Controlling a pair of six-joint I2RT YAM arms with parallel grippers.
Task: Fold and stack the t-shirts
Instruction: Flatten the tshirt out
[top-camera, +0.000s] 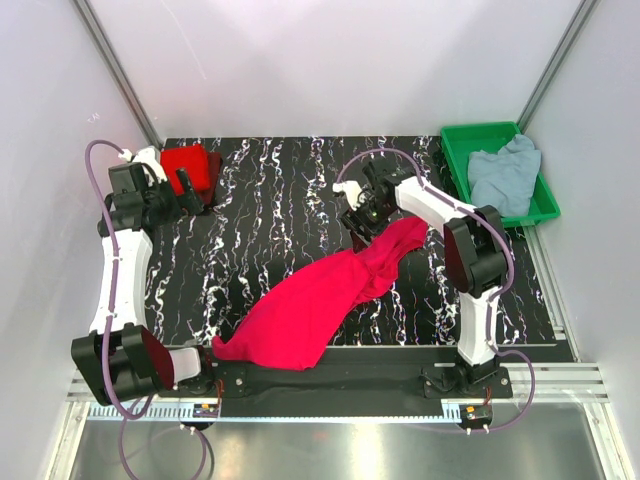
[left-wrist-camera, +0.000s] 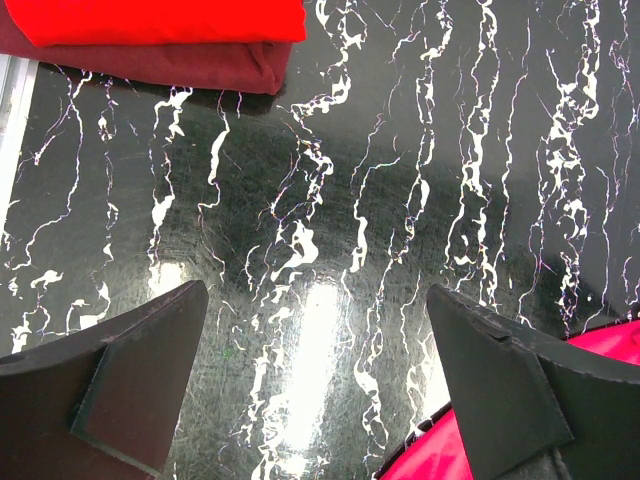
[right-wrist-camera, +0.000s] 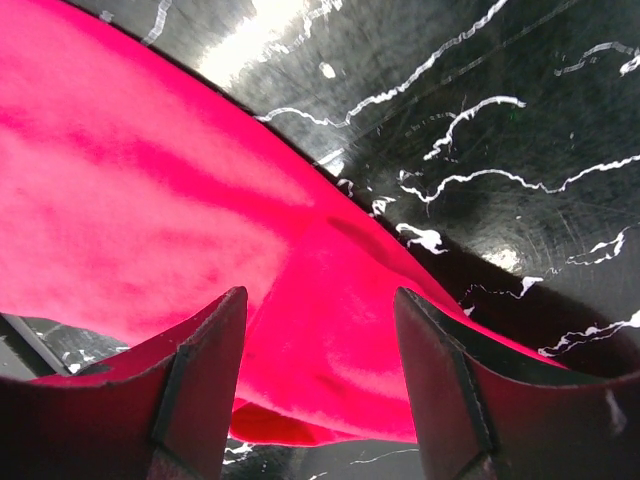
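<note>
A crumpled crimson t-shirt (top-camera: 310, 305) lies stretched diagonally from the table's front edge toward the middle right. My right gripper (top-camera: 362, 222) hovers at its upper end. In the right wrist view that gripper (right-wrist-camera: 320, 295) is open, its fingers apart over the crimson cloth (right-wrist-camera: 150, 200), which fills the space below them. At the back left corner sits a folded red t-shirt (top-camera: 188, 160). My left gripper (top-camera: 190, 185) is next to it, open (left-wrist-camera: 315, 290) over bare tabletop. The folded red shirt (left-wrist-camera: 160, 20) rests on a darker red one (left-wrist-camera: 200, 65). A grey-blue t-shirt (top-camera: 503, 175) lies bunched in the tray.
The green plastic tray (top-camera: 455, 150) stands at the back right, on the black marbled table (top-camera: 280, 200). White walls close in behind and on both sides. A corner of the crimson shirt (left-wrist-camera: 430, 455) shows beside my left gripper's right finger.
</note>
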